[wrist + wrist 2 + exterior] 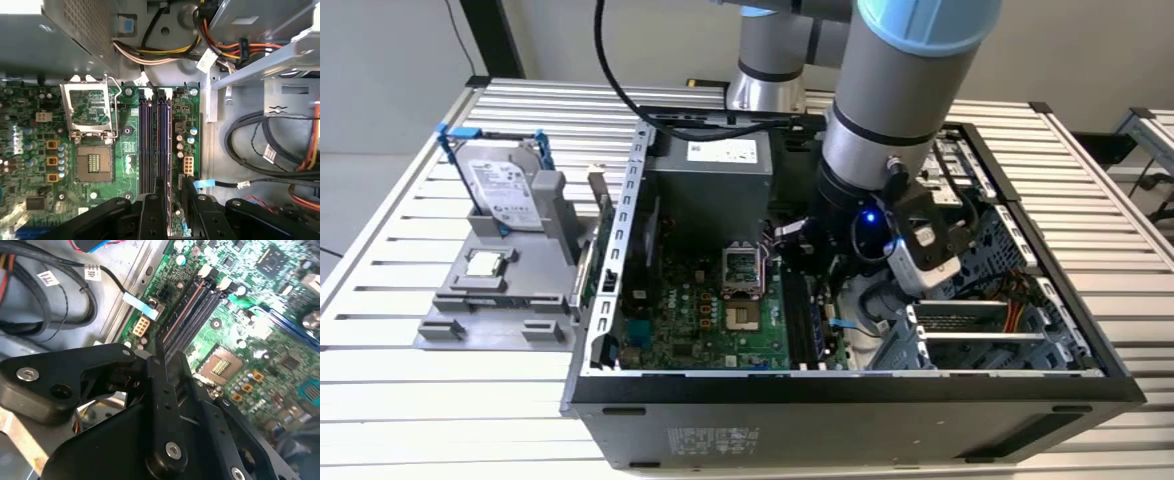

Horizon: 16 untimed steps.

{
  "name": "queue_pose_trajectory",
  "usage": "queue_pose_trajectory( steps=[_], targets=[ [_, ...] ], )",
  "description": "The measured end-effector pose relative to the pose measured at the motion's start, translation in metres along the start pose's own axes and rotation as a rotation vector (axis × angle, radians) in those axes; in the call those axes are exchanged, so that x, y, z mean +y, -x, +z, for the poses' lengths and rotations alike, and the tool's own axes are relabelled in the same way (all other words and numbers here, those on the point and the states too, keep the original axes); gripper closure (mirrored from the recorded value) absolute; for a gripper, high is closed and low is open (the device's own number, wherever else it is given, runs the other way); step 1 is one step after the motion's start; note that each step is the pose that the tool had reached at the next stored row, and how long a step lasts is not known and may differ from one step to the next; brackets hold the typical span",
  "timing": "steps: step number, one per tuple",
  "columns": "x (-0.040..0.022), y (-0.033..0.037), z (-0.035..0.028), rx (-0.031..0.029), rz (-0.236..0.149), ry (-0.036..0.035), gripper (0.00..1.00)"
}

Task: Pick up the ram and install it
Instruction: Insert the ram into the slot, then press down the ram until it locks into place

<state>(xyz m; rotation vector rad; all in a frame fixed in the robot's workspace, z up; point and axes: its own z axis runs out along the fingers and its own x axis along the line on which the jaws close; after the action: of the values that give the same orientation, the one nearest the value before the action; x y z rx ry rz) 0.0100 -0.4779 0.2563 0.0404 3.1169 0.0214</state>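
Observation:
The ram (pixel 170 150) is a thin brownish edge standing in the memory slot nearest the green motherboard's (pixel 130 150) edge; the same edge (pixel 186 307) shows in the second wrist view. My gripper (pixel 172 192) hangs low over one end of that slot, one black finger on each side of the stick. A strip of board shows between stick and finger, so the gripper (pixel 171 356) looks open. In the exterior view the arm (pixel 881 150) reaches down into the open computer case (pixel 854 385) over the slots.
Beside the slots lies the processor socket (pixel 92 165) with its lid raised. Cable bundles (pixel 260 145) and a drive cage (pixel 987 330) crowd the case's far side. Outside the case, a grey fixture (pixel 467 310) carries a hard drive (pixel 500 185) and a square chip (pixel 483 263).

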Motion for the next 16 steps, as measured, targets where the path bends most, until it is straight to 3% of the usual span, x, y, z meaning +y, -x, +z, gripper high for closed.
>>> queue_pose_trajectory(
  steps=[3,4,16],
  targets=[
    [0.0000,0.0000,0.0000,-0.0001,0.000,0.0003,0.00],
    [0.0000,0.0000,0.0000,-0.0001,0.000,0.0004,1.00],
    [0.0000,-0.0001,-0.0008,0.0000,0.000,0.0004,1.00]
  ],
)
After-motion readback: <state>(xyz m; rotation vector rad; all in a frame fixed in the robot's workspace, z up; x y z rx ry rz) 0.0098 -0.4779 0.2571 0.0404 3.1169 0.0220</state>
